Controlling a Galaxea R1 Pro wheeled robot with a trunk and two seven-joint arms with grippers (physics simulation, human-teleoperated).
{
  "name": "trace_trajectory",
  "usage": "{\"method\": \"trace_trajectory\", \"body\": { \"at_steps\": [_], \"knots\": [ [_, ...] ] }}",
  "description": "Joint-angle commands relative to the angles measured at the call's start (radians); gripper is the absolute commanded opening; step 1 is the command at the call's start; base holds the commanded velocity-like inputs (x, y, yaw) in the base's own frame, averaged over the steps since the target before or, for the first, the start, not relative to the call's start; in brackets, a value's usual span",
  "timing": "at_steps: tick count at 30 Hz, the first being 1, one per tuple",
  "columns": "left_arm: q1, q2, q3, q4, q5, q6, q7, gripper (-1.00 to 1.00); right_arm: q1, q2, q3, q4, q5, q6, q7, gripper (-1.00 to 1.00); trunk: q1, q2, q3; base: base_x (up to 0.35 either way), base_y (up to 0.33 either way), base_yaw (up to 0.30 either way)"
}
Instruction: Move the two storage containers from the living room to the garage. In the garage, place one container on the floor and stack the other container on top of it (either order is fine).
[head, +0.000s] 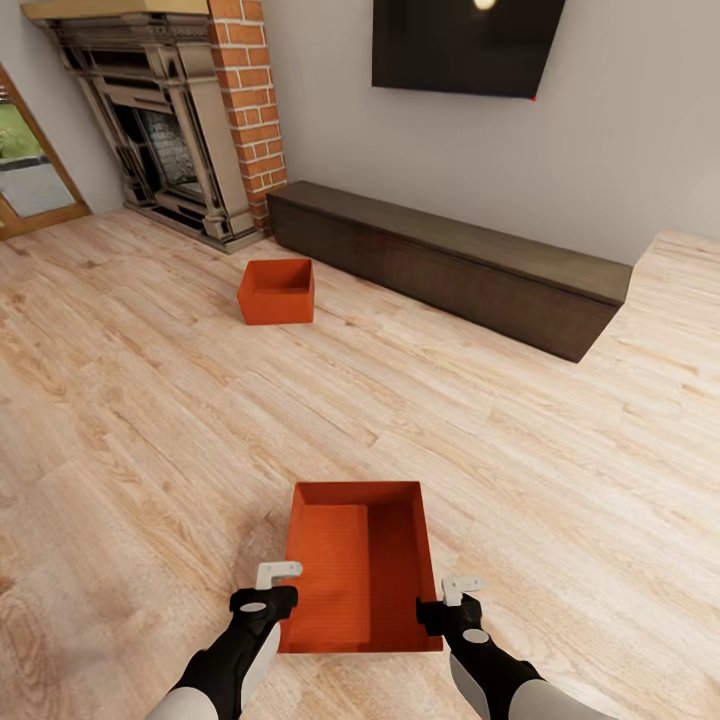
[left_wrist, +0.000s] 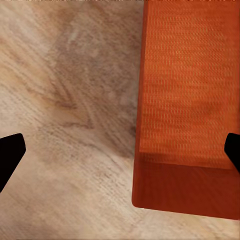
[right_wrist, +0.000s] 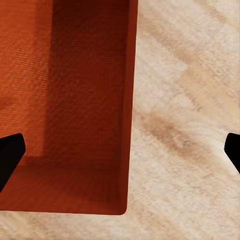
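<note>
On the wood floor (head: 150, 420) of the living room, 1 box (head: 362, 565) sits between the 2 grippers; its side walls are partly hidden by them. Left gripper (head: 272, 584) spread wide over its left wall, right gripper (head: 452, 592) spread wide over its right wall, nothing gripped. Box 2 (head: 277, 291) sits well apart, near the fireplace (head: 160, 130) and bench (head: 450, 262).
</note>
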Motion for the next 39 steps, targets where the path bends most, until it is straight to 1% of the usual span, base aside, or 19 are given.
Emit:
{"method": "trace_trajectory", "body": {
  "at_steps": [1, 13, 17, 18, 20, 39],
  "knots": [
    [0.0, 0.0, -0.003, -0.004, -0.002, 0.006, 0.004, 1.0, -0.001, 0.0, 0.008, 0.001, -0.008, -0.004, -0.005, 1.0, 0.004, -0.008, -0.004, 0.0, 0.0, 0.0],
    [0.0, 0.004, -0.004, 0.004, -0.009, 0.011, -0.001, 1.0, -0.001, -0.001, 0.008, 0.001, -0.008, -0.005, -0.005, 1.0, 0.05, -0.092, -0.041, 0.0, 0.0, 0.0],
    [0.0, 0.002, -0.004, 0.009, -0.043, 0.011, -0.002, 1.0, -0.001, 0.001, 0.007, 0.001, -0.008, -0.005, -0.005, 1.0, 0.065, -0.12, -0.054, 0.0, 0.0, 0.0],
    [0.0, 0.0, -0.003, 0.01, -0.065, 0.011, -0.004, 1.0, -0.001, 0.001, 0.004, 0.001, -0.012, -0.004, -0.006, 1.0, 0.069, -0.127, -0.057, 0.0, 0.0, 0.0],
    [0.0, 0.0, -0.003, 0.011, -0.071, 0.012, -0.006, 1.0, -0.001, 0.001, 0.003, 0.001, -0.013, -0.003, -0.006, 1.0, 0.077, -0.141, -0.063, 0.0, 0.0, 0.0],
    [0.0, 0.002, -0.003, 0.007, -0.074, 0.008, -0.005, 1.0, -0.001, -0.004, 0.003, 0.001, -0.009, -0.003, -0.006, 1.0, 0.15, -0.274, -0.123, 0.0, 0.0, 0.0]
  ]
}}
